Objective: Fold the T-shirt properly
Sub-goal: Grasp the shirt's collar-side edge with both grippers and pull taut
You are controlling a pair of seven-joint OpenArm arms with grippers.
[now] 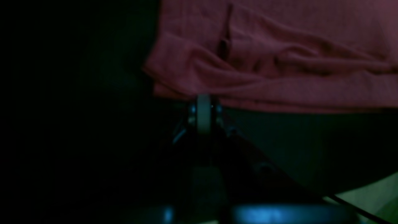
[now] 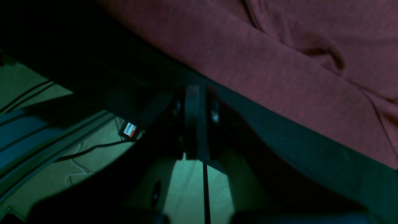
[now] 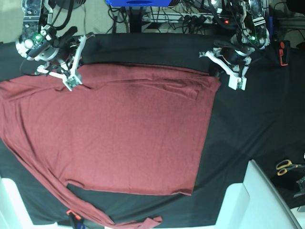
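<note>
A: What is the biggest thing here?

B: The black cloth surface (image 3: 248, 133), and on it the T-shirt (image 3: 119, 138), spread almost flat. It covers the left and middle part in the base view. One long sleeve runs along its lower edge to the bottom of the picture.

A: And the arms?

B: Both are at the far edge of the shirt. The right gripper (image 3: 71, 82) sits on the top left part of the fabric. The left gripper (image 3: 237, 82) is just beside the top right corner, where the cloth has some wrinkles.

A: Are they holding the cloth?

B: Both are clenched. In the left wrist view the left gripper (image 1: 203, 104) touches the hem, but I cannot tell if fabric is between the jaws. The right one (image 2: 194, 102) seems closed just beside the edge.

A: How to do this step well?

B: I think each gripper should take only the top layer at the edge, both at the same height. Then lift together and keep the cloth tight, so the fold line stays straight.
</note>
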